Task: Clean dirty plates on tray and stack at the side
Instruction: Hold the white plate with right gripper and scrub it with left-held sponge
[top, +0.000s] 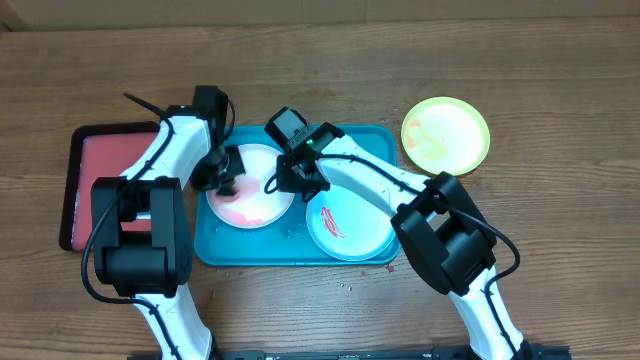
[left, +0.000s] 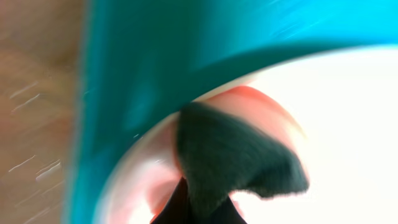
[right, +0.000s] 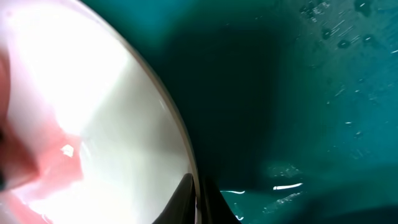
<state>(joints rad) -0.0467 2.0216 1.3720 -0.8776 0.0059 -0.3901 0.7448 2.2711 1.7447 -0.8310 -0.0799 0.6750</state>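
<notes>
The white-rimmed plate (top: 255, 205) lies at the left of the teal tray (top: 370, 145), smeared pink. My left gripper (top: 228, 178) is shut on a dark cloth (left: 236, 155) that presses on this plate (left: 348, 124) over the pink smear (left: 261, 102). My right gripper (top: 288, 183) is shut on the plate's right rim; the right wrist view shows its fingers (right: 199, 199) clamped on the edge of the plate (right: 93, 93). The light blue plate (top: 350, 235) with a red smear lies at the tray's right. The yellow-green plate (top: 445, 135) lies on the table, right of the tray.
A smaller pink-red tray (top: 100, 170) with a dark rim lies left of the teal tray, under my left arm. Water drops show on the teal tray floor (right: 311, 93). Bare wooden table (top: 560, 250) surrounds both trays.
</notes>
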